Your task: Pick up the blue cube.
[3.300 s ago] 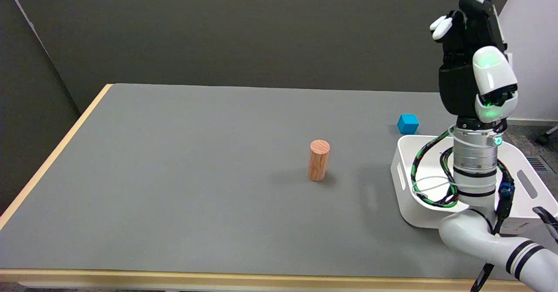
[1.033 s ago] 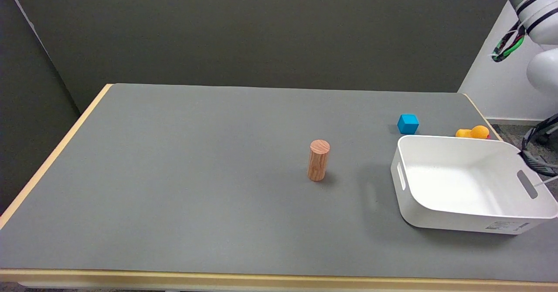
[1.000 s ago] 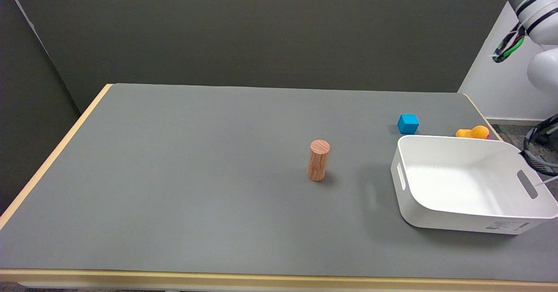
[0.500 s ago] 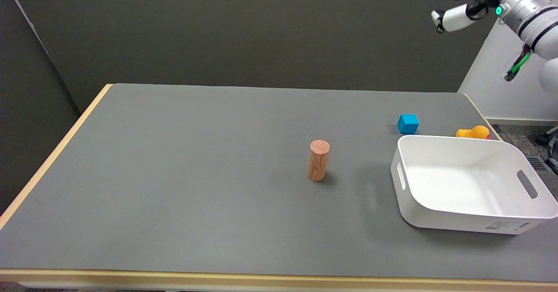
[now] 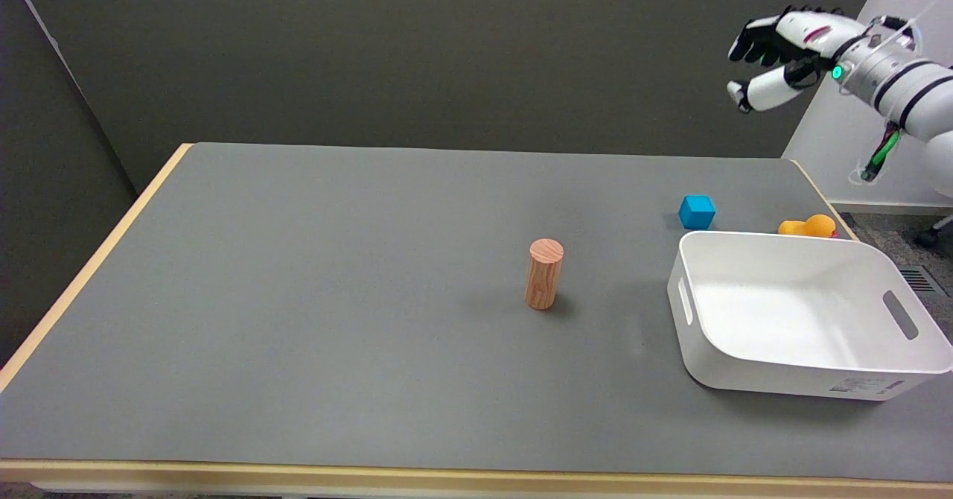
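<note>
The big grey tabletop [image 5: 298, 298] has a pale wood edge along its near side and its left side. On the right, close to the near side, sits a white plastic bin [image 5: 774, 376] with rounded corners. It has a slot handle cut in its left wall and another in its right wall. The inside of the bin shows only white. A small label is stuck on its near wall.

A bit further back, near the middle of the tabletop, a short round wooden post [image 5: 544, 274] stands upright. It has a brown wood pattern and a small shadow beside it. It is well apart from the bin.

Further back still, the small blue cube [image 5: 697, 211] rests on the tabletop. It sits just past the bin's far left corner, near it but not touching. To the right of the cube, behind the bin's far wall, an orange rubber duck toy [image 5: 809, 226] pokes up near the tabletop's right edge. The bin hides its lower part.

High up at the far right, the right hand [image 5: 774, 56] hangs in the air in front of the dark wall. Its fingers are spread away from the thumb and it holds nothing. It is well above the blue cube and touches nothing. A small green light glows at its wrist.
</note>
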